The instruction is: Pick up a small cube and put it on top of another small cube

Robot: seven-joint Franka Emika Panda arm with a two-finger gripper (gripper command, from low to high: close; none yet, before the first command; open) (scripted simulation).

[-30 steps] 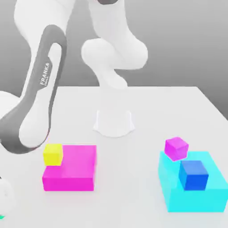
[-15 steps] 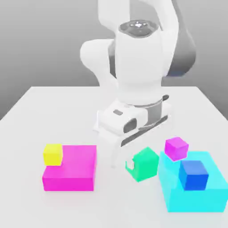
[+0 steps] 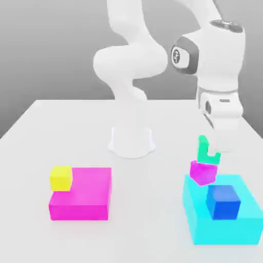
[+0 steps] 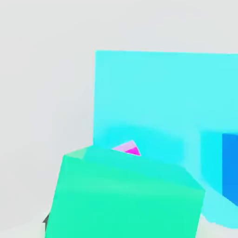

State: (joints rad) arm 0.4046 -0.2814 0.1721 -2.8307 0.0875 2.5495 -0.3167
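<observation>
- On the table point(image 3: 31, 128), toward the exterior view's left and near the front edge, lies a flat magenta block point(image 3: 82, 195).
- A yellow cube point(image 3: 61, 177) sits on that block's rear left corner as the exterior view shows it.
- The arm's round base point(image 3: 131, 141) stands at the middle of the table, toward the back edge.
- The arm arches over to the exterior view's right, and its hand hangs above the front right part of the table.
- The tool point(image 3: 208, 151) points down below that hand; its fingers are closed on the green cube.
- The green cube point(image 3: 206, 151) is at the tool, off the table and directly above the purple cube point(image 3: 203, 172); in the exterior view its lower edge meets the purple cube's top, and real contact cannot be judged.
- In the hand view the green cube point(image 4: 125, 197) looms close to the camera, with a small corner of the purple cube point(image 4: 128, 148) peeking out past its edge.
- The purple cube sits tilted on the rear left corner of the cyan block point(image 3: 226, 223), which lies near the table's front right corner.
- A blue cube point(image 3: 224, 201) rests on top of the cyan block, just beside the purple cube.
</observation>
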